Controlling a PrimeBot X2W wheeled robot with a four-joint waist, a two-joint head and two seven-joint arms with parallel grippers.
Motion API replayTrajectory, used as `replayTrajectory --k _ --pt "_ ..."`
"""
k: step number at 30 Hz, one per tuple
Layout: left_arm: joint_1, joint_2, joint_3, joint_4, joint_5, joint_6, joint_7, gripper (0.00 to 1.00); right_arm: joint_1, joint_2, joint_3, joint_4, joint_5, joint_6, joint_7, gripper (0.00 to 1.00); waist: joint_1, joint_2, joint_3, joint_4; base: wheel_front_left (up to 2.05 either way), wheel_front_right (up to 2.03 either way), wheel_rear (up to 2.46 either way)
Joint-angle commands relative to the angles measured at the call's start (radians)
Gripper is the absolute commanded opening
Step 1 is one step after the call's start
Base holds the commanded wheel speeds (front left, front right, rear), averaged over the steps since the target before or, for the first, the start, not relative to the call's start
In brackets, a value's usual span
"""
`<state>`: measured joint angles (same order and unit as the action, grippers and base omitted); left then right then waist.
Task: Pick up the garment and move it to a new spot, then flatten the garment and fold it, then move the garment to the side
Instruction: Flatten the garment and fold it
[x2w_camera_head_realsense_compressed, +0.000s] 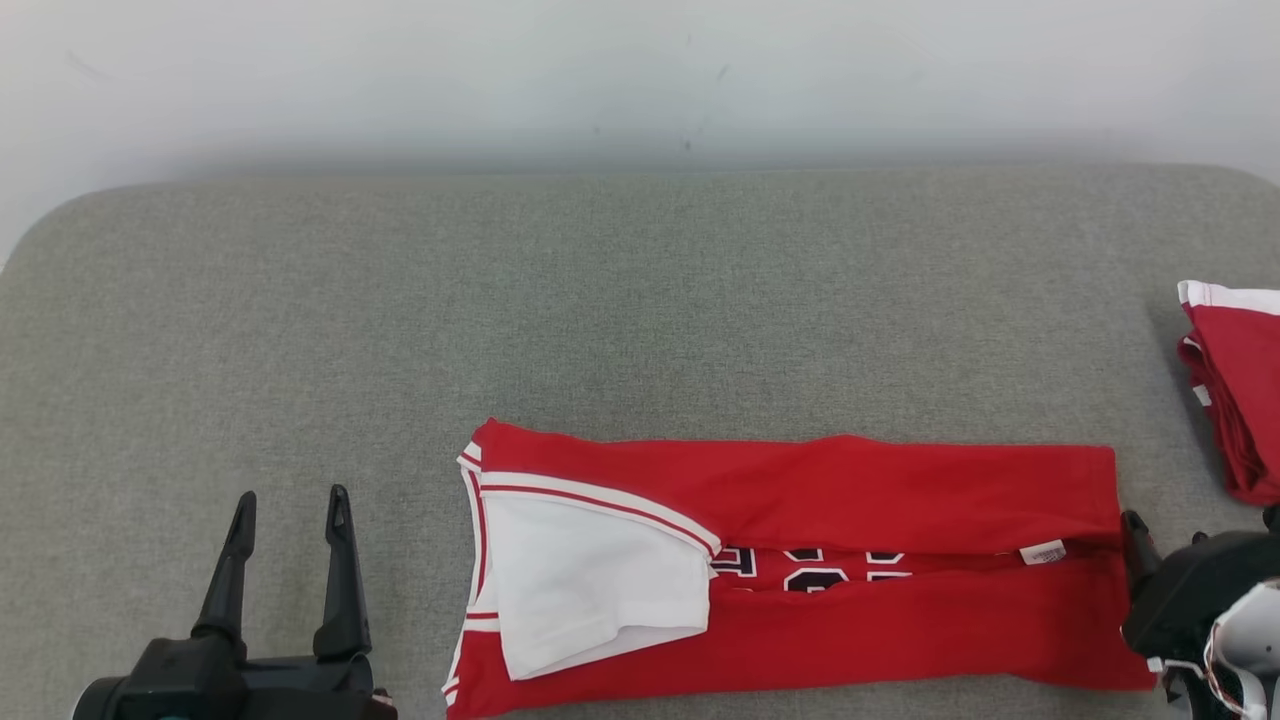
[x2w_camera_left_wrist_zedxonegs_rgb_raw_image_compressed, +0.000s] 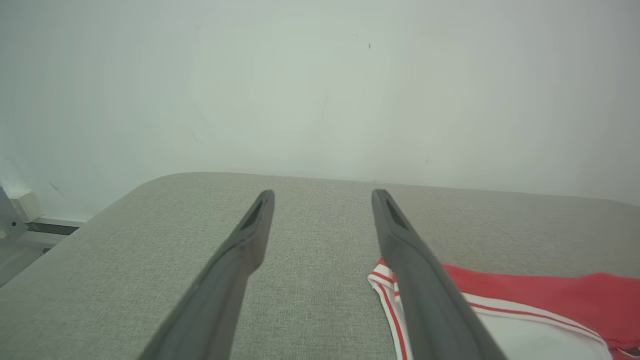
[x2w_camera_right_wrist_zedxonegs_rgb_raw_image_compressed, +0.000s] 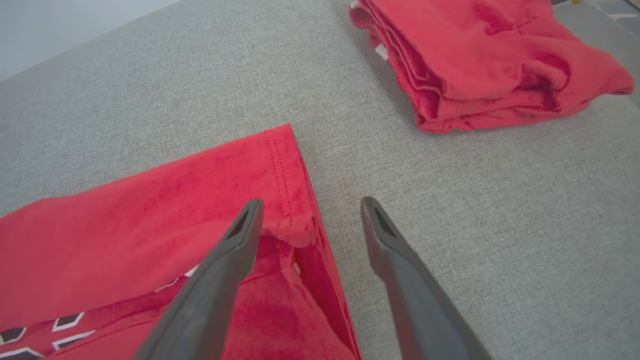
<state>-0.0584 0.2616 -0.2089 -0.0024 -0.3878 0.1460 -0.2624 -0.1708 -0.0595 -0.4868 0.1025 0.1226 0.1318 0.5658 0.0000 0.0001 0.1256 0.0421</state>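
1. A red garment (x2w_camera_head_realsense_compressed: 850, 490) lies on the grey cloth-covered desk (x2w_camera_head_realsense_compressed: 600, 300), near its front edge and right of centre in the head view.
2. It is folded lengthwise into a long band: two red flaps meet along the middle, with dark and white lettering showing in the gap between them.
3. At its left end the white inside is turned out, edged with red and white trim; a small white label (x2w_camera_head_realsense_compressed: 1043, 553) sits near the right end.
4. The left jaws stand wide apart and hold nothing; their fingers (x2w_camera_head_realsense_compressed: 342, 580) rise over bare desk just left of the garment's trimmed end.
5. In the left wrist view one finger (x2w_camera_left_wrist_zedxonegs_rgb_raw_image_compressed: 235, 270) is over bare desk and the other crosses the striped edge of the garment (x2w_camera_left_wrist_zedxonegs_rgb_raw_image_compressed: 550, 290).
6. The right jaws are also spread and empty, at the garment's right end.
7. In the right wrist view one finger (x2w_camera_right_wrist_zedxonegs_rgb_raw_image_compressed: 235, 260) is over the red hem (x2w_camera_right_wrist_zedxonegs_rgb_raw_image_compressed: 285, 200) and the other over bare desk; whether either touches cannot be told.
8. A second folded red garment (x2w_camera_head_realsense_compressed: 1240, 400) lies apart at the desk's right edge.
9. A pale wall (x2w_camera_head_realsense_compressed: 600, 80) runs behind the desk.
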Motion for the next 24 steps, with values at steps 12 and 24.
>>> replayTrajectory --k 12,24 --pt "0.036 -0.116 0.170 0.057 0.066 -0.104 -0.003 1.00 -0.076 0.010 -0.038 0.057 -0.070 -0.002 0.091 1.00 0.0000 -0.0001 0.025 0.021 0.00 0.00 0.00" --pt "0.049 -0.169 0.237 0.090 0.132 -0.186 -0.003 1.00 -0.062 0.012 -0.023 0.170 -0.066 -0.002 0.146 1.00 0.0000 -0.0001 0.029 0.026 0.00 0.00 0.00"
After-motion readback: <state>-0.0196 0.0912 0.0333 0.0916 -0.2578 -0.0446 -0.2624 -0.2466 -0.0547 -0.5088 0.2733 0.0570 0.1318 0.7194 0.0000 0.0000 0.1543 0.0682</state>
